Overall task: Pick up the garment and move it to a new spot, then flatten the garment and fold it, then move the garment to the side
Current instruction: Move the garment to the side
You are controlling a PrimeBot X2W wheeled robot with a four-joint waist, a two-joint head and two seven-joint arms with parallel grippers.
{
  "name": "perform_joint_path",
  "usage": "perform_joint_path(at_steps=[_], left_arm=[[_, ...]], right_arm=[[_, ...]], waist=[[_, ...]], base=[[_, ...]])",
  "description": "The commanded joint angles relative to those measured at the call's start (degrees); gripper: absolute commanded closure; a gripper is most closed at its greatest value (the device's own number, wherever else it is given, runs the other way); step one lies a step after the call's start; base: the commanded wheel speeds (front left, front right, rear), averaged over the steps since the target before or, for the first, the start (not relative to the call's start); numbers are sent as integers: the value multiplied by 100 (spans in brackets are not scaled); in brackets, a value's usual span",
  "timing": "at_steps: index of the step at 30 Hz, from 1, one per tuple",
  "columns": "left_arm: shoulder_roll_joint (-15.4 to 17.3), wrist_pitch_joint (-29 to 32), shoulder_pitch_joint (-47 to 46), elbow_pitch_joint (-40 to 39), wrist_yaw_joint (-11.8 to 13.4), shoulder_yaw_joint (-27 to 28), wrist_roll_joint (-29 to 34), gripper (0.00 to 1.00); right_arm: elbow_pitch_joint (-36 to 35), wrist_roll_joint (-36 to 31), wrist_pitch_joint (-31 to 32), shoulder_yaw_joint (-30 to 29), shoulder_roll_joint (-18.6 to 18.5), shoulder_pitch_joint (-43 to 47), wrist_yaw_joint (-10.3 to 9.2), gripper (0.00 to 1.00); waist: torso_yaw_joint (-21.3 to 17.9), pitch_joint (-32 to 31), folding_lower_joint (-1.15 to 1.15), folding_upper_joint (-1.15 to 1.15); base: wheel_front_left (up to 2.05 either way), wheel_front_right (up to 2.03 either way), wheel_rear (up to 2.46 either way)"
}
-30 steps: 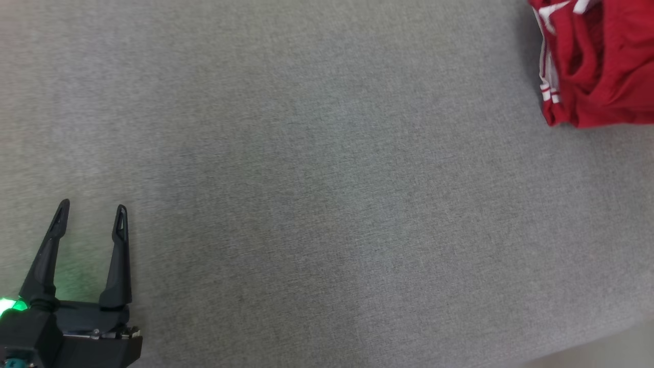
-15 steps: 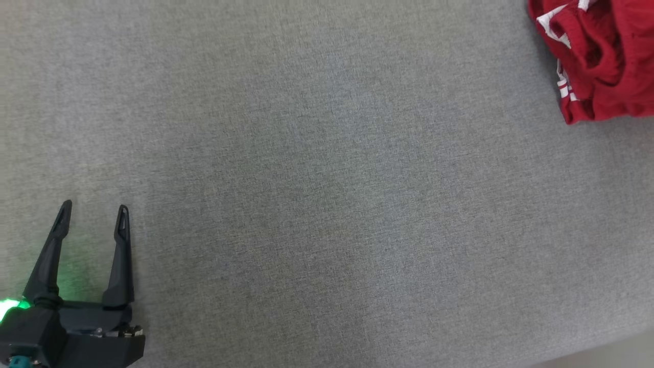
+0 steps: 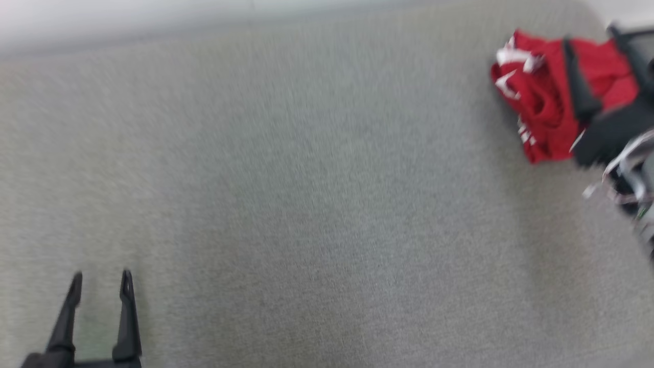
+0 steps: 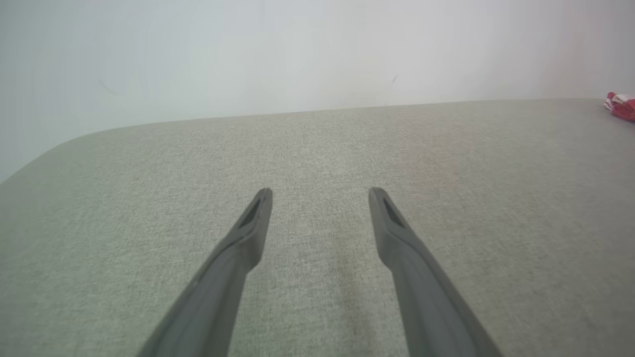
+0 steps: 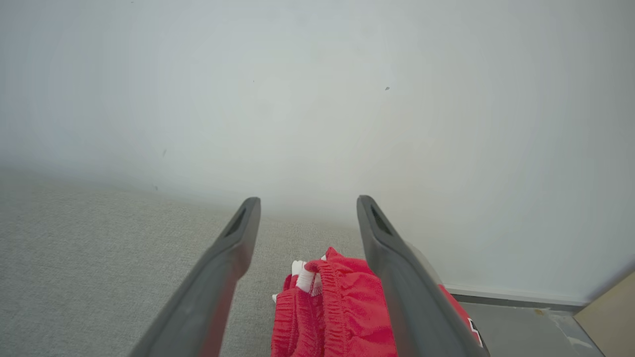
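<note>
The garment (image 3: pixel 536 112), red with white trim, lies bunched in a heap at the far right of the grey table (image 3: pixel 306 204). Above it hangs my right gripper (image 3: pixel 587 36), open, its dark fingers spread over the cloth. From the right wrist the garment (image 5: pixel 337 307) sits low between the spread fingers of the right gripper (image 5: pixel 308 201), with nothing clamped. My left gripper (image 3: pixel 101 276) rests open and empty at the near left, far from the cloth. In the left wrist view the left gripper (image 4: pixel 321 193) points across bare fabric, and the garment (image 4: pixel 622 105) peeks in at the right edge.
A pale wall (image 5: pixel 317 99) runs close behind the table's far edge. The table's right end falls away to a grey floor (image 5: pixel 516 322) beside the garment. The head view is blurred.
The head camera has tilted up, bringing the table's far edge and my right gripper into view. The garment still sits as a heap, with the right gripper's fingers open above it.
</note>
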Motion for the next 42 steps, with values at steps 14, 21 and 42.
perform_joint_path(at_steps=[14,21,42], left_arm=[[-271,-16,493,324,-81,-40,107,0],[-269,-16,438,423,-88,-77,140,0],[-9,-13,538,678,-115,-373,-95,0]], right_arm=[[-1639,-689,-23,-1610,868,3188,-18,0],[-2195,-828,-23,-2103,1330,4367,-18,0],[-3259,-1334,64,-2481,2041,5713,-18,0]], waist=[[799,-1741,1,1],[1038,-1958,1,1],[1201,-2312,1,1]], base=[[0,0,0],[0,0,0],[0,0,0]])
